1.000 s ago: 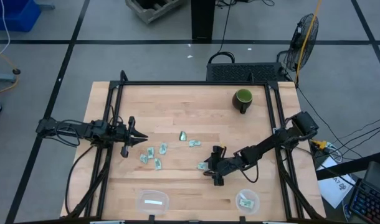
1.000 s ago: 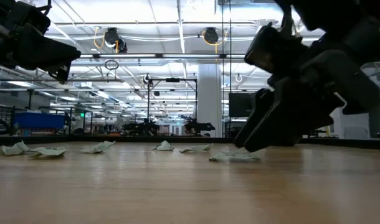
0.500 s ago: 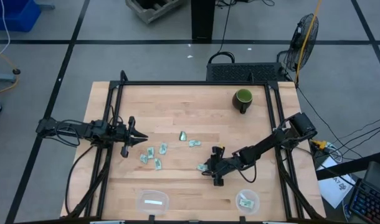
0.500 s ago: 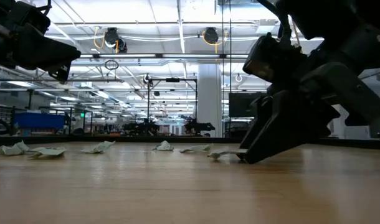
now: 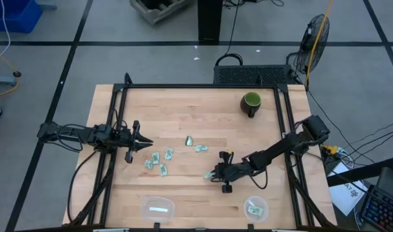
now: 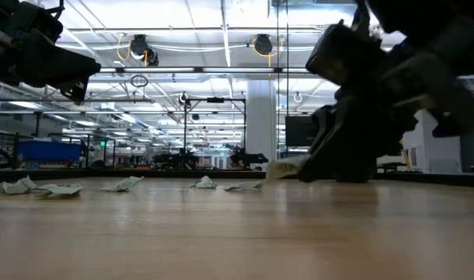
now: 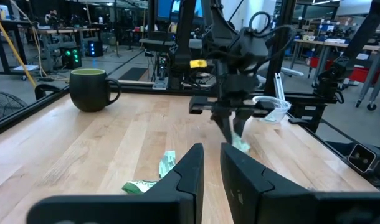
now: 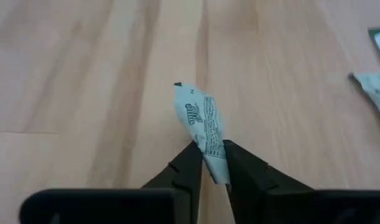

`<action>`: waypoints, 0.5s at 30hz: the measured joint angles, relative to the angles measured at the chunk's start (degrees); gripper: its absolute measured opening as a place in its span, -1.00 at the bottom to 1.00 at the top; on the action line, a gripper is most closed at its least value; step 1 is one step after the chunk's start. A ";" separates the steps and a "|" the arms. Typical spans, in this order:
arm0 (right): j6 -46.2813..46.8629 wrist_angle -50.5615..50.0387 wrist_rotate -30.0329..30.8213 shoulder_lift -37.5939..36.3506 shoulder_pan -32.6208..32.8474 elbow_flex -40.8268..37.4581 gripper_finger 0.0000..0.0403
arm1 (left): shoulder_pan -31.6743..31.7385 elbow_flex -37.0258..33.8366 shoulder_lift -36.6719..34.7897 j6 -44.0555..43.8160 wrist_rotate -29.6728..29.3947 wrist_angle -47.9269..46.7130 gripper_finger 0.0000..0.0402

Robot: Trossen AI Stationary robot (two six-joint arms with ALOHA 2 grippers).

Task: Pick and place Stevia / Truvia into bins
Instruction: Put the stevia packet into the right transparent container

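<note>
right gripper (image 5: 216,174) is low over the table (image 5: 183,109), fingers clamped on one stevia sachet (image 8: 204,129). in the right wrist view the sachet sticks out fwd from between the fingertips (image 8: 189,160), pinched at its near end, rest of it free above the wood. low view shows it lifted clear of the tabletop (image 6: 284,167).

round bin (image 5: 255,206) sits near that gripper, toward the table's front edge, w/ a sachet already inside. rounded-rect bin (image 5: 158,207) is farther off along the same edge, w/ no sachet in it.

loose sachets (image 5: 159,160) lie in a scatter between the two grippers, a couple more (image 5: 195,144) just beyond the right gripper's tip.

left gripper (image 5: 143,144) hovers off the wood at the table's left side, fingers nearly together & holding nothing (image 7: 209,171). green mug (image 5: 250,102) stands well behind the right gripper.
</note>
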 joint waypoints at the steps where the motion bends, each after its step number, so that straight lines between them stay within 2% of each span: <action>1: -0.40 -0.22 -0.05 -0.54 0.29 0.00 -0.78 | -0.02 0.00 0.00 -0.02 -0.02 0.00 -0.71; 9: -0.75 -2.48 -0.06 -7.06 3.59 -0.04 -0.95 | -0.01 0.00 0.00 -0.01 -0.01 0.00 -0.71; 15: 1.87 -7.39 -0.08 -12.15 8.12 -0.02 -0.99 | -0.01 0.00 0.02 0.00 0.00 0.00 -0.71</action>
